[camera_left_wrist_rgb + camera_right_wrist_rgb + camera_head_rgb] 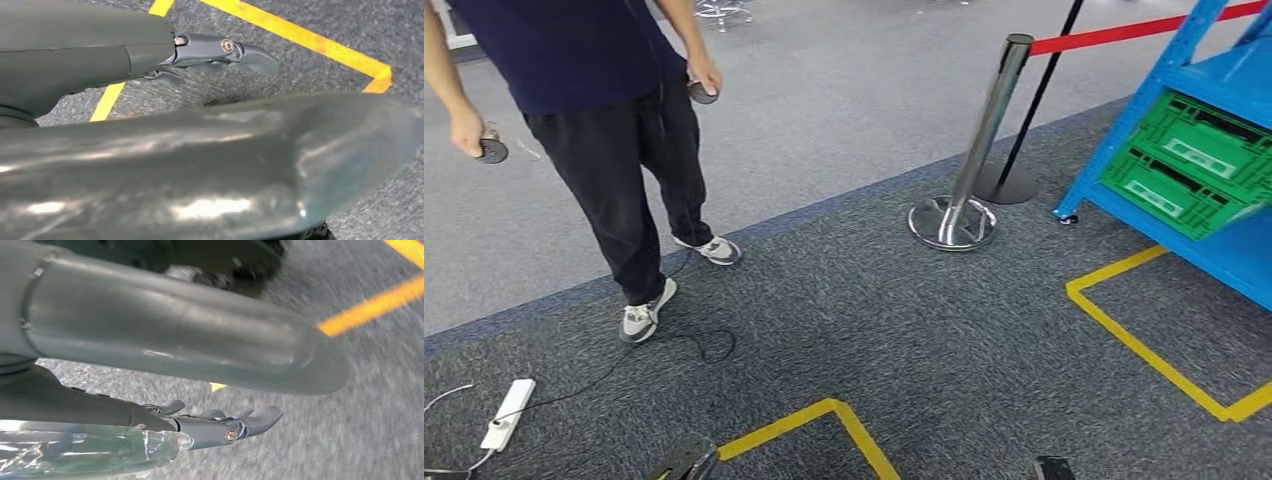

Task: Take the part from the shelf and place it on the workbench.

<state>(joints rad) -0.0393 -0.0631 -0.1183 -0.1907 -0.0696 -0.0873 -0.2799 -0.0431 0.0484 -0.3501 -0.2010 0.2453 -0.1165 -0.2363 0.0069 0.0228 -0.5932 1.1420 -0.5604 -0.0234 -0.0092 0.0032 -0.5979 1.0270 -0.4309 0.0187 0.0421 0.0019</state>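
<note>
Carpet [844, 330] lies under both my hanging arms, crossed by yellow floor tape [809, 415]. On my left wrist camera the left hand [210, 55] points down at the tape, fingers stretched out and apart, holding nothing. My right hand [215, 422] hangs the same way, fingers straight and empty. Well ahead of the right hand and off to its outer side stands the blue shelf [1214, 75], with green crates [1189, 165] on it; I cannot make out the part itself. Ahead of the left hand a person [614, 110] stands holding controllers, near a white power strip [508, 413]. A chrome stanchion [969, 160] stands between person and shelf.
</note>
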